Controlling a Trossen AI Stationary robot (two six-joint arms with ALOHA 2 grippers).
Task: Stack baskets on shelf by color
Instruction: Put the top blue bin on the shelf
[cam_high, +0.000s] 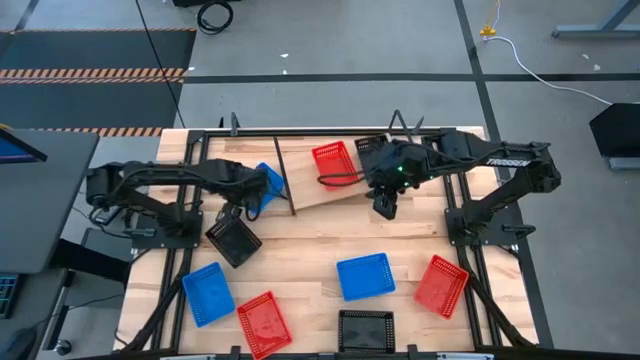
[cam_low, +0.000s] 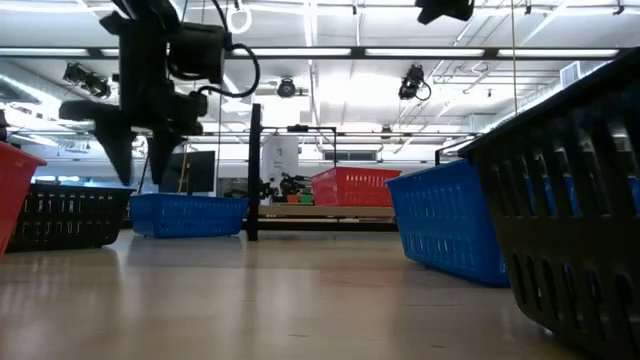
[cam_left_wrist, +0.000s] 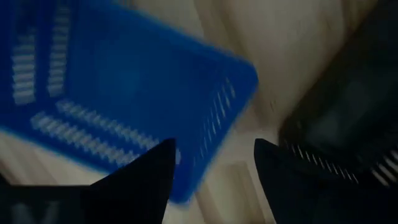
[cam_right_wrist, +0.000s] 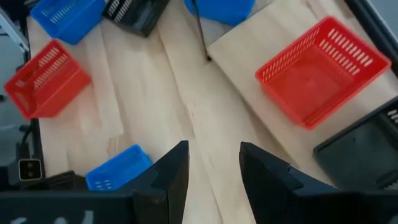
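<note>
From above, the left gripper (cam_high: 243, 208), fingers spread and empty, hovers between a blue basket (cam_high: 268, 182) beside the shelf (cam_high: 310, 192) and a black basket (cam_high: 233, 241) just below. The right gripper (cam_high: 385, 207), partly spread and empty, hangs near the shelf's red basket (cam_high: 334, 160).

The wooden table (cam_high: 320, 235) sits on a grey floor (cam_high: 350, 40). Black cables (cam_high: 213, 14) curl on the floor, and a white cord (cam_high: 545, 65) with a yellow end (cam_high: 488, 31) runs across it — black and orange striped mats (cam_high: 95, 45) lie nearby. Long ceiling lights (cam_low: 330, 52) shine above.
</note>
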